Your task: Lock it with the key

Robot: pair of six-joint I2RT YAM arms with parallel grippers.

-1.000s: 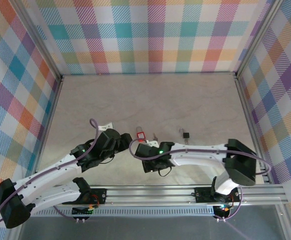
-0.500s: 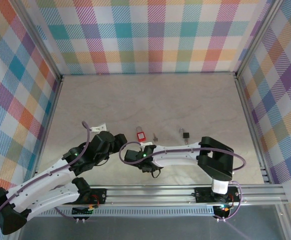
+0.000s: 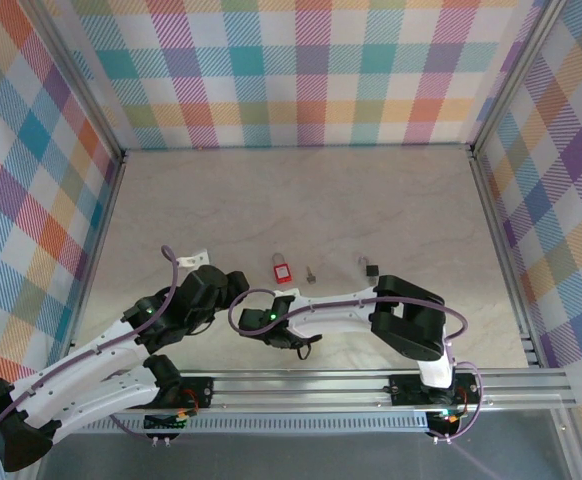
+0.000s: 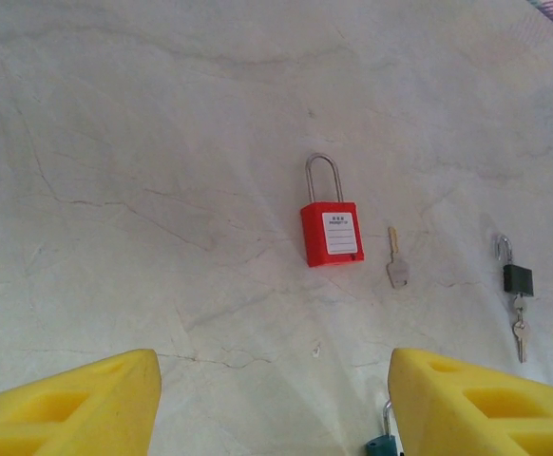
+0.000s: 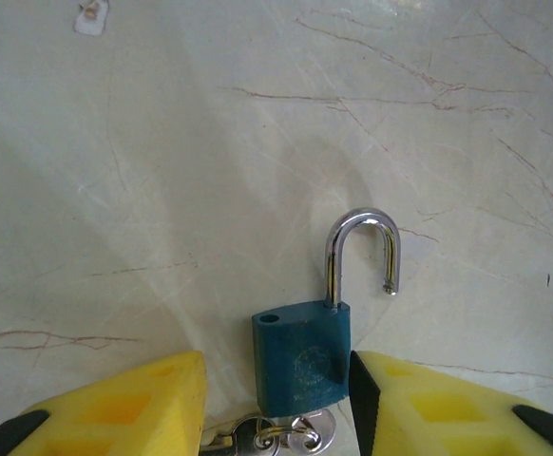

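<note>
While the right gripper [image 5: 276, 370] straddles the blue padlock [image 5: 300, 356], jaws half-spread and a gap showing at the left finger, the lock lies flat on the near marble table [image 5: 162, 142]. Its chrome shackle [image 5: 362, 247] is swung open, with keys [image 5: 276, 437] at its base. The left gripper [image 4: 272, 380] gapes wide and empty.

- Left arm [image 3: 81, 365], lower left of the top view: white link shells, black joint housings.
- Right arm [image 3: 343, 312], lower centre: the same white and black, with a small green light [image 3: 272, 317].
- Purple cables [image 3: 174, 272] loop along both arms.
- Left fingers [image 4: 67, 408] and right fingers [image 5: 115, 410]: yellow, blocky, with recessed pockets.
</note>
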